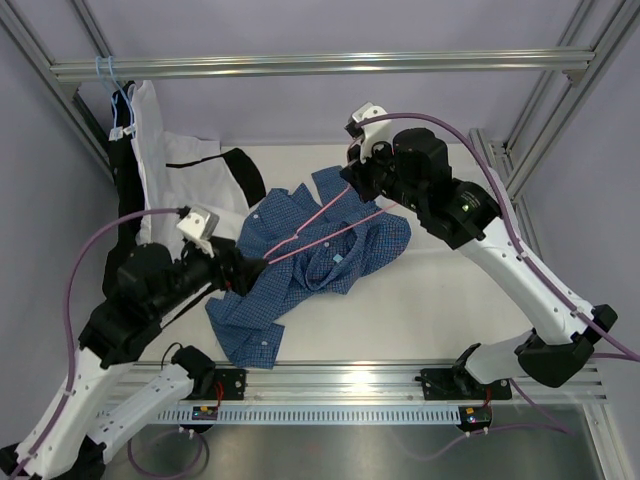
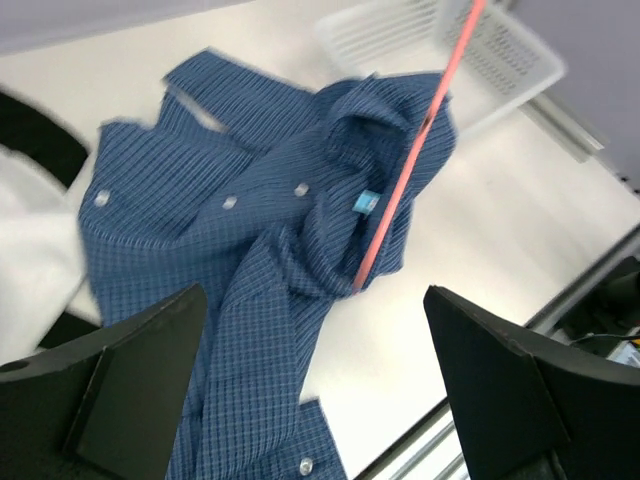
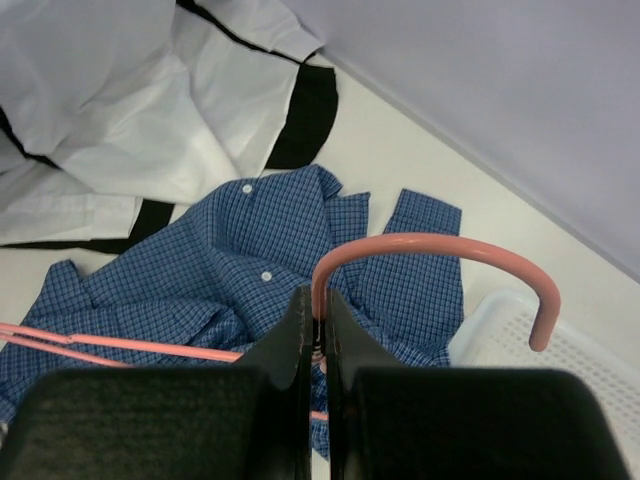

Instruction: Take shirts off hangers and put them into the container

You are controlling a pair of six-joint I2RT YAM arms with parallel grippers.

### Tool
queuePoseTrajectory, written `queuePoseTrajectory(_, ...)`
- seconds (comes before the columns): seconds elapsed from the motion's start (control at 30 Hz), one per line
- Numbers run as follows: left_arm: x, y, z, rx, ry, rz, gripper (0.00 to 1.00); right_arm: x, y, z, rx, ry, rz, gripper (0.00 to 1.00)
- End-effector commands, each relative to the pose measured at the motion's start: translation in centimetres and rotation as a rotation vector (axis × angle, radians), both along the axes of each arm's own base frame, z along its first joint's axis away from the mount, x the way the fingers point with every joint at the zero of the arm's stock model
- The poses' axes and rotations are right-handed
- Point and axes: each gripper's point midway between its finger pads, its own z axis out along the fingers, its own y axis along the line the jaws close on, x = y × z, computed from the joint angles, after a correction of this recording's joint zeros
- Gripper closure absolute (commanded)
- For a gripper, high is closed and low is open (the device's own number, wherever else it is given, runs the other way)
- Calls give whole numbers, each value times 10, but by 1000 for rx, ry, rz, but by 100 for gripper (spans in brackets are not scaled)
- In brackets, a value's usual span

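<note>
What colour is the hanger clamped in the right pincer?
Pink. The hanger shows best in the right wrist view, gripped at its neck by the right pincer.

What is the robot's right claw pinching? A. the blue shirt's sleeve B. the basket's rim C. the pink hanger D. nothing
C: the right gripper is shut on the pink hanger, just below its hook.

You're working in a robotics lab cell: an aluminium-profile frame (image 1: 320, 65) boxes a white desk (image 1: 450, 300), with plain lilac walls (image 1: 300, 110) and two cabled arms (image 1: 500, 250) bolted to a rail (image 1: 340, 380).
</note>
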Motion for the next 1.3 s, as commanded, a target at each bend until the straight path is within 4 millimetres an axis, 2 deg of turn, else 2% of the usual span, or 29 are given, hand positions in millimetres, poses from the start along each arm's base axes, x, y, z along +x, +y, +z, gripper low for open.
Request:
queuePoseTrajectory(0.0,7,-46,58,-59,-117,-218,7,-8,13,-6,10,34,85,100)
queuePoseTrajectory(0.13,24,-71,62,-36,-60,-289,17,-14,19,-4,25,43,121,100)
queuePoseTrajectory(0.3,28,-90,59,-48,-9,-367,26,-15,21,-3,29,43,136,100)
queuePoseTrajectory(0.47,26,-106,40,-38,53,-404,32,-14,27,-5,35,49,149,100)
queuePoseTrajectory(0.53,26,-109,35,-27,63,-410,43,-13,28,-5,37,46,151,100)
queuePoseTrajectory(0.6,29,-109,30,-15,69,-402,60,-13,29,-5,37,48,154,100)
queuePoseTrajectory(0.63,29,-109,28,-10,70,-403,72,-13,29,-5,38,47,154,100)
queuePoseTrajectory(0.7,31,-109,22,2,81,-398,81,-13,30,-4,44,45,156,100)
queuePoseTrajectory(0.73,30,-109,21,7,82,-396,90,-13,31,-4,45,45,158,100)
queuePoseTrajectory(0.8,32,-108,20,15,83,-388,100,-13,32,-4,48,48,163,100)
queuePoseTrajectory(0.9,34,-104,21,26,67,-369,100,-16,32,-3,53,54,170,100)
queuePoseTrajectory(1.0,37,-96,22,40,41,-329,100,-21,30,-1,67,66,173,81)
queuePoseTrajectory(1.03,37,-95,21,41,40,-323,100,-23,27,-1,72,71,168,64)
queuePoseTrajectory(1.1,38,-89,19,46,42,-288,100,-28,21,3,93,62,157,43)
queuePoseTrajectory(1.13,38,-87,18,45,46,-276,100,-30,18,6,102,58,147,28)
queuePoseTrajectory(1.17,39,-83,15,48,48,-248,100,-33,11,14,116,43,134,22)
queuePoseTrajectory(1.23,41,-78,13,46,54,-218,100,-34,0,16,117,41,84,10)
queuePoseTrajectory(1.27,45,-72,12,51,49,-171,100,-38,-9,20,116,37,63,7)
